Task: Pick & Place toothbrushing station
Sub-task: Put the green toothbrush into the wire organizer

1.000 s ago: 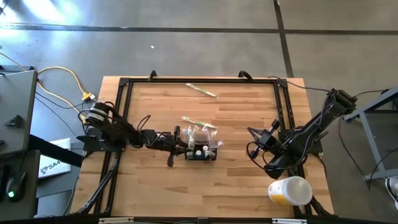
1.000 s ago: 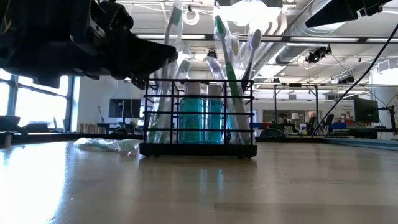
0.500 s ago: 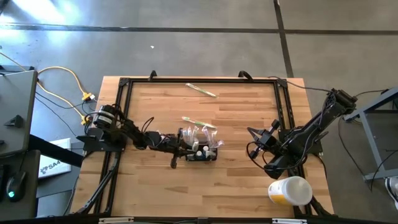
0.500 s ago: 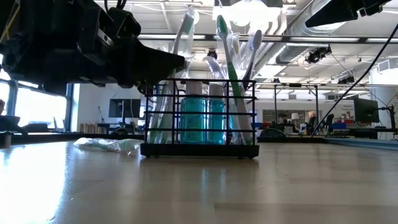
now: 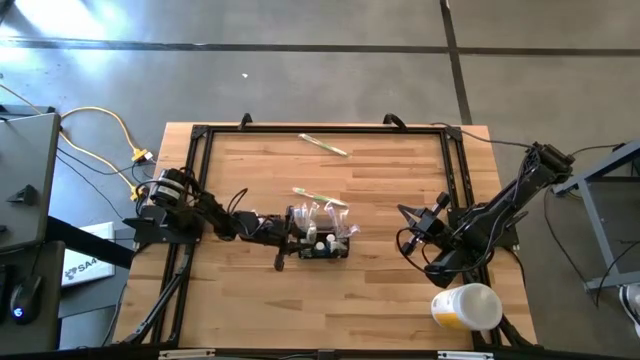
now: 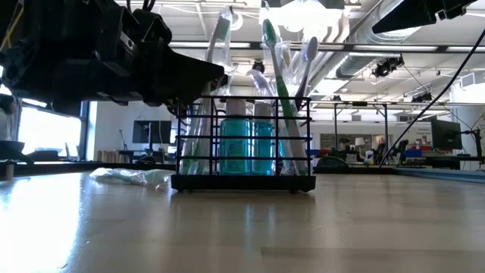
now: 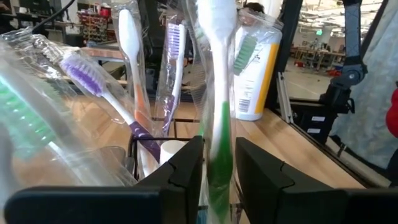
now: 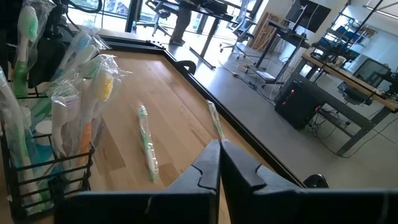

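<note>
The toothbrushing station, a small black wire caddy [image 5: 322, 245] [image 6: 242, 144], stands on its base on the wooden table, near the middle. It holds several wrapped toothbrushes and blue bottles [image 6: 246, 136]. My left gripper [image 5: 293, 228] [image 7: 219, 162] reaches in level from the table's left, over the caddy's left end. Its fingers stand apart, with a wrapped green-and-white toothbrush [image 7: 217, 118] upright between them. My right gripper [image 5: 402, 210] [image 8: 217, 149] waits shut above the table, to the right of the caddy. My left gripper has one finger [image 7: 186, 168] on each side of the wrapped toothbrush's handle [image 7: 219, 140], coming level from the table's left. I cannot tell whether the fingers touch the wrapper. The toothbrush stands upright with its lower end down in the caddy.
A wrapped toothbrush [image 5: 318, 196] lies on the table just behind the caddy, and another [image 5: 322, 144] lies near the far edge. A white-and-yellow cup [image 5: 465, 306] lies at the near right corner. A black frame rail [image 5: 200, 130] runs round the tabletop.
My left gripper has edged down and toward the caddy with the wrapped toothbrush, which now leans a little further over the caddy. It has kept still for the last half second. The caddy has not moved.
</note>
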You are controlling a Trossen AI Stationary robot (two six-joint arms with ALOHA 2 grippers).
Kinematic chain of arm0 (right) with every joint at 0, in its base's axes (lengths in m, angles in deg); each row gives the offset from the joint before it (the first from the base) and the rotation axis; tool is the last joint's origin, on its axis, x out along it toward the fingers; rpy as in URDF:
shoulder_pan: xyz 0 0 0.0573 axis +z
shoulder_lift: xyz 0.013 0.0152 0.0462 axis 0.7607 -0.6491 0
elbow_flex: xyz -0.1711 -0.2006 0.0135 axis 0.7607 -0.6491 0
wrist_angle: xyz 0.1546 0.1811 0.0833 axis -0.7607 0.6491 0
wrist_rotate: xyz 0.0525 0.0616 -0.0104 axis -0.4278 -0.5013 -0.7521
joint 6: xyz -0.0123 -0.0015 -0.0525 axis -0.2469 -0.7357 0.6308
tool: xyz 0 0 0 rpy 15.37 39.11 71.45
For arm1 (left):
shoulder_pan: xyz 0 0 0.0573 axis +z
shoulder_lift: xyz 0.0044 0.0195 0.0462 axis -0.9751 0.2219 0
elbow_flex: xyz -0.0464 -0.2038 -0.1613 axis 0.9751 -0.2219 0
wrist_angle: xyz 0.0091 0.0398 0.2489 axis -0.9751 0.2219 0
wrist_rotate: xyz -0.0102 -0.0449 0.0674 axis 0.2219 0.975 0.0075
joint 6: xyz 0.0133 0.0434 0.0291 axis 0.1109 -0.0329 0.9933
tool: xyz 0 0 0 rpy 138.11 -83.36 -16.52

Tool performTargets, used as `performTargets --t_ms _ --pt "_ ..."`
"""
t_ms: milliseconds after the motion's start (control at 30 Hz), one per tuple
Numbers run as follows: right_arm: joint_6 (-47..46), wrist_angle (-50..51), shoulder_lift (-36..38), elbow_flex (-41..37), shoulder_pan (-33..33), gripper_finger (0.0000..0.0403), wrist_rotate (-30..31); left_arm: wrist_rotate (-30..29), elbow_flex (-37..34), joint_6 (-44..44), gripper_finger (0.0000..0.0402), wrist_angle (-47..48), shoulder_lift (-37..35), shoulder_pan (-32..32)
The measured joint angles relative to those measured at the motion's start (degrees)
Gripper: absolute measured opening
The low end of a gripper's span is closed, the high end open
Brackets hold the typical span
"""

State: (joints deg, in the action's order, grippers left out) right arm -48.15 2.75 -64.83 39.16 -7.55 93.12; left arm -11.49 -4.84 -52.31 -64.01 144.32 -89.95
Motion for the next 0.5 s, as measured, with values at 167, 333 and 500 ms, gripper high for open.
performTargets --t_ms 167,333,500 --pt "0.0 0.02 0.0 0.0 0.01 0.0002 -0.26 0.31 -0.02 0.18 0.0095 -0.5 0.01 -0.43" --pt "0.04 0.04 0.0 0.0 0.0 0.0002 -0.35 1.05 -0.02 3.12 0.0096 -0.56 0.06 -0.47" --pt "0.06 0.07 0.0 0.0 0.0 0.0002 -0.41 1.8 -0.02 5.38 0.0097 -0.73 0.06 -0.5"
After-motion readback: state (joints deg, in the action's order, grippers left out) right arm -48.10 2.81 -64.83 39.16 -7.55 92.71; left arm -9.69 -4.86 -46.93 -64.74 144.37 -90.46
